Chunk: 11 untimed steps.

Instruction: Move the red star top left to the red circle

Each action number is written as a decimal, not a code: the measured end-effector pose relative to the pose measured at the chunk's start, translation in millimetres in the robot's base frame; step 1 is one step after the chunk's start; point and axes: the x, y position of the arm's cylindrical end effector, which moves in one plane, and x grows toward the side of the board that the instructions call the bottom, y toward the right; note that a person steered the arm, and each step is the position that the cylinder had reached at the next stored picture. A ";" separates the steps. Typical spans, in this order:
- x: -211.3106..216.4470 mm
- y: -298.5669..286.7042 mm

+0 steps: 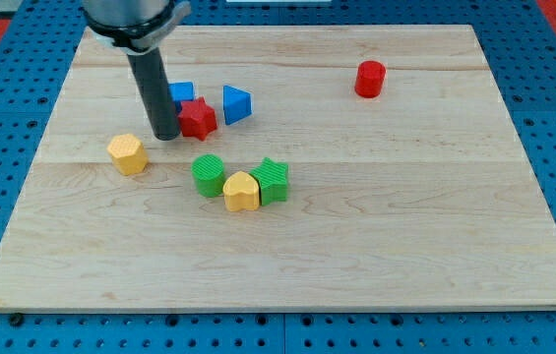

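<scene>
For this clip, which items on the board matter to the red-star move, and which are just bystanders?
In play: red star, red circle, my tip just at the star's left.
Bystanders: blue block, blue triangle, yellow hexagon, green circle, yellow heart, green star.

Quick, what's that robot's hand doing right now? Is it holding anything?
No hand: just a rod, holding nothing.
My tip sits on the board, right against the red star, on its left in the view.

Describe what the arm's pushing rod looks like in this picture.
A straight, smooth, dark grey cylindrical rod hangs from a wider, rounded black mount cut off by the view's top. My tip is blunt and flat. No cables or markings show.
</scene>
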 end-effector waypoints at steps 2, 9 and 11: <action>-38.3 46.1; -147.6 119.4; -162.7 170.1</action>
